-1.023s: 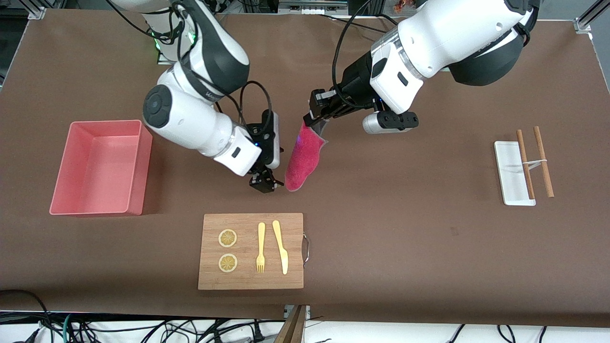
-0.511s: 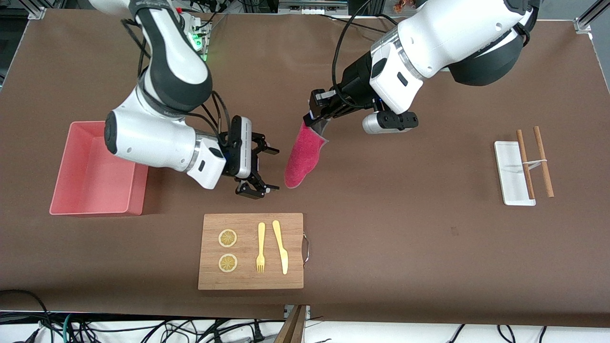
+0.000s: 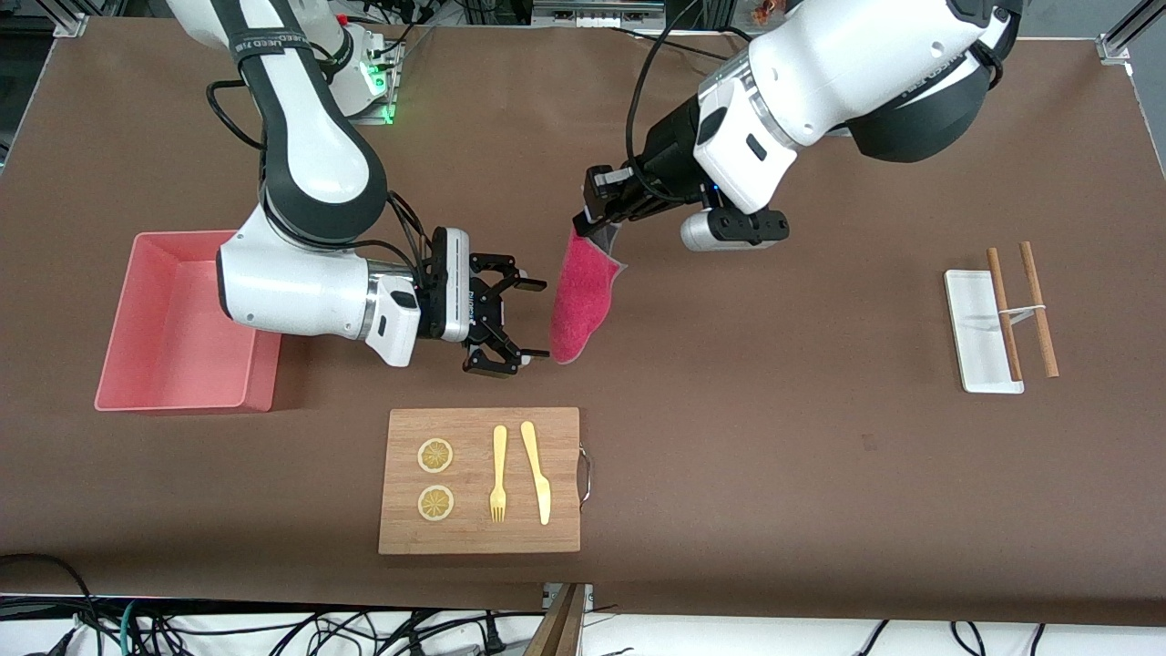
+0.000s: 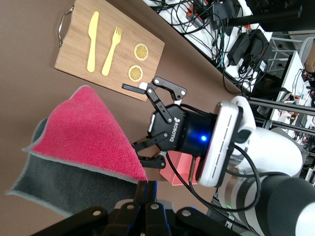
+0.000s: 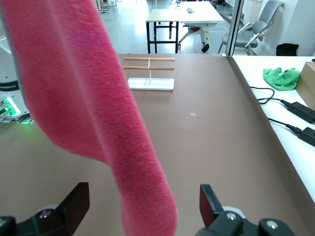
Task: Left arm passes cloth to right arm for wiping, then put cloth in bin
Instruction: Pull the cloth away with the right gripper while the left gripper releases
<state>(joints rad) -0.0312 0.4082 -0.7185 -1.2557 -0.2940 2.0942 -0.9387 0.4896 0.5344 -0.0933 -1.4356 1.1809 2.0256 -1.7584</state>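
A: Item, right gripper: what is changing?

B: It is swinging round from pointing down at the table to lying level, fingers spread wide, and is closing in on the lower tip of the cloth. The cloth's hanging end is now sitting between its fingers in the right wrist view.

A: Item, right arm?

B: It is shifting toward its own end of the table, its forearm now passing over a corner of the bin.

A: Item, left gripper?

B: It is shifting slightly, carrying the pinched cloth with it.
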